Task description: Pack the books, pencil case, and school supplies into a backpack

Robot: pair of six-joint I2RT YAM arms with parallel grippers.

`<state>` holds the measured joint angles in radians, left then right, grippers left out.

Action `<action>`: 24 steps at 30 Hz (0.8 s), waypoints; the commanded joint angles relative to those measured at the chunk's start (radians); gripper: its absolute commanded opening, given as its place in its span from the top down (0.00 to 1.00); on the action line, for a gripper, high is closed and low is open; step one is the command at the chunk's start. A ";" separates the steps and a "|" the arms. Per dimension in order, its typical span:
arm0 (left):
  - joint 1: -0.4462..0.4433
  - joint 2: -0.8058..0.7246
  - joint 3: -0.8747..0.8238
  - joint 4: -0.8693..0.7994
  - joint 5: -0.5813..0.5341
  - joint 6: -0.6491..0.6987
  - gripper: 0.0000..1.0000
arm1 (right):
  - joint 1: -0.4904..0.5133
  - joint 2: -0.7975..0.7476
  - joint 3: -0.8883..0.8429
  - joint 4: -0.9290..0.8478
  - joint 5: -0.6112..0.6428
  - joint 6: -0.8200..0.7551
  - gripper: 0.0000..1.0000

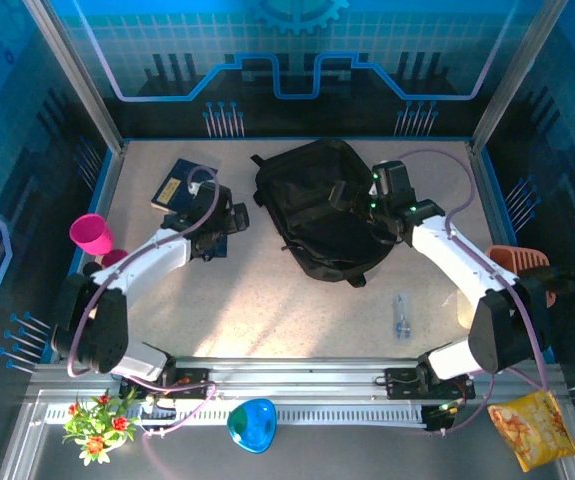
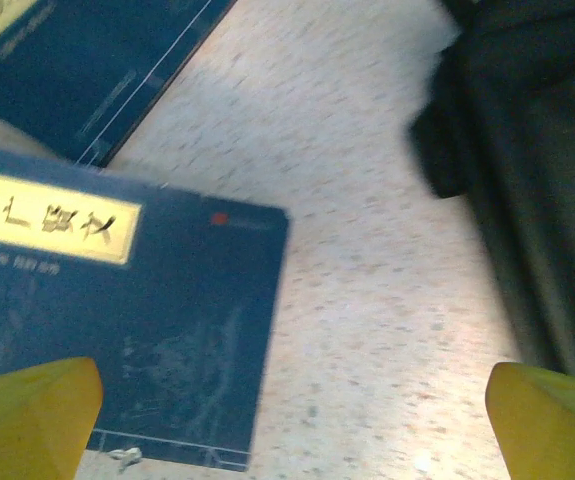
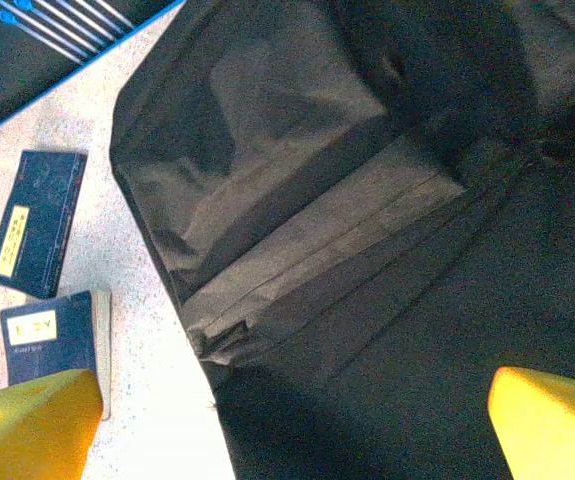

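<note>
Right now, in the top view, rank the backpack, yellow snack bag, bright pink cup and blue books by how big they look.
1. backpack, by far the largest.
2. yellow snack bag.
3. bright pink cup and blue books look about alike; the left arm covers part of the books, so I won't rank them.

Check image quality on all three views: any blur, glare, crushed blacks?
Top external: sharp, but the backpack is near-featureless black and the table washes out toward the near edge. Left wrist: soft all over, and the label text on the navy book is smeared. Right wrist: the backpack's folds are readable, but the table strip at lower left is blown out to white.
</note>
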<state>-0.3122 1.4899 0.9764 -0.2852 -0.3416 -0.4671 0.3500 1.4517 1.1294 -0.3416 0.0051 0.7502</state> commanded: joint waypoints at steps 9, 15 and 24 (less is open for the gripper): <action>0.116 0.346 0.262 -0.128 0.241 0.037 0.02 | 0.042 -0.005 0.024 -0.010 -0.044 -0.065 0.00; 0.109 0.441 0.299 -0.152 0.349 0.044 0.09 | 0.044 -0.016 0.001 -0.010 -0.048 -0.063 0.00; -0.013 0.365 0.141 -0.179 0.416 -0.006 0.11 | 0.068 0.004 0.029 -0.023 -0.033 -0.095 0.00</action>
<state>-0.2588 1.8801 1.1961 -0.3794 -0.0174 -0.4408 0.3981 1.4590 1.1385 -0.3439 -0.0345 0.6827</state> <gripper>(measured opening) 0.895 0.997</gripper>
